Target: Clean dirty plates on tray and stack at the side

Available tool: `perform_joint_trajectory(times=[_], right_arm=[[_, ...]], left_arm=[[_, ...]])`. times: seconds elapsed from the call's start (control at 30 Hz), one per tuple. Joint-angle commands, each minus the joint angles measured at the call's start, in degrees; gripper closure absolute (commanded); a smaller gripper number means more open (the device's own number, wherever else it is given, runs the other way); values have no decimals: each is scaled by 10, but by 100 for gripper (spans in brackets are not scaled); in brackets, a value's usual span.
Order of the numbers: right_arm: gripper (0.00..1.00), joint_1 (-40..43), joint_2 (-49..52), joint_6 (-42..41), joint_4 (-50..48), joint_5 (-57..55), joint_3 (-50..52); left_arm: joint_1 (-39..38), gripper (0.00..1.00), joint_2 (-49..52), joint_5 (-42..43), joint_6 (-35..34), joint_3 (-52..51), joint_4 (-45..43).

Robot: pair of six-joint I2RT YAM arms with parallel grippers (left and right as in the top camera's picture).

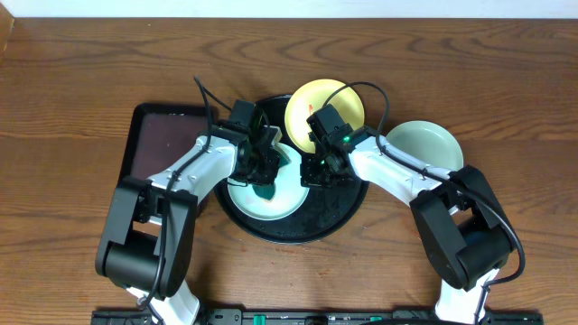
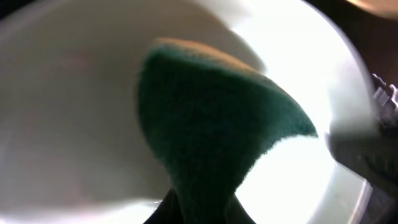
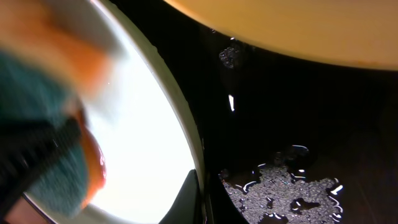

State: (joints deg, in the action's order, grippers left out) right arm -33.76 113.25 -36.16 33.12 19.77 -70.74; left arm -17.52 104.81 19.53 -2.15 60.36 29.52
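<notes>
The left arm [image 1: 194, 167] and right arm [image 1: 397, 167] look alike, with smooth white shells on the long links and bulky matte-black housings at the joints. The largest housings are the rounded left shoulder block [image 1: 135, 239] at lower left of the overhead frame and the right shoulder block [image 1: 461, 235] at lower right. Each arm ends in a boxy black wrist head, and the left pincer [image 1: 262, 176] and right pincer [image 1: 316, 171] are black too. A thin black left cable [image 1: 202, 97] and right cable [image 1: 377, 95] arc out of the heads. A small green light [image 1: 344, 140] glows on the right head.
</notes>
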Motion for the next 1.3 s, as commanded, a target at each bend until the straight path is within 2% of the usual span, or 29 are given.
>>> perform_joint_trajectory(times=[0.0, 0.1, 0.27, 0.37, 0.43, 0.53, 0.6, 0.7, 0.77, 0.87, 1.03, 1.07, 1.1, 1.17, 1.27], right_arm=[[99, 4, 9, 13, 5, 2, -5], [99, 5, 9, 13, 5, 1, -5], [99, 4, 9, 13, 5, 0, -5], [99, 4, 9, 13, 5, 0, -5], [99, 4, 9, 13, 5, 0, -5], [99, 4, 9, 13, 5, 0, -5], [99, 4, 9, 13, 5, 0, -5], [99, 4, 9, 13, 5, 0, -5], [99, 4, 9, 13, 5, 0, -5], [99, 4, 9, 13, 5, 0, -5], [99, 4, 9, 13, 5, 0, -5], [99, 4, 9, 13, 5, 0, -5], [99, 4, 9, 13, 5, 0, -5], [99, 4, 9, 13, 5, 0, -5], [99, 5, 9, 13, 5, 0, -5]], left_arm=[[1, 92, 7, -231, -189, -3, 4], [1, 93, 7, -266, -263, -3, 20], [0, 92, 7, -195, -259, -3, 48], [0, 92, 7, -96, -166, -3, 61], [0, 93, 7, 29, -60, -3, 67], [0, 92, 7, 163, 31, -3, 66], [0, 93, 7, 203, 56, -3, 57], [1, 92, 7, 202, 55, -3, 28], [4, 92, 7, 175, 30, -3, 11], [9, 92, 7, 84, -47, -3, -3], [16, 93, 7, -116, -144, -3, 2], [16, 93, 7, -191, -173, -3, 6], [16, 93, 7, -224, -192, -3, 13], [16, 93, 7, -259, -218, 2, 34], [16, 93, 7, -264, -222, 18, 66]])
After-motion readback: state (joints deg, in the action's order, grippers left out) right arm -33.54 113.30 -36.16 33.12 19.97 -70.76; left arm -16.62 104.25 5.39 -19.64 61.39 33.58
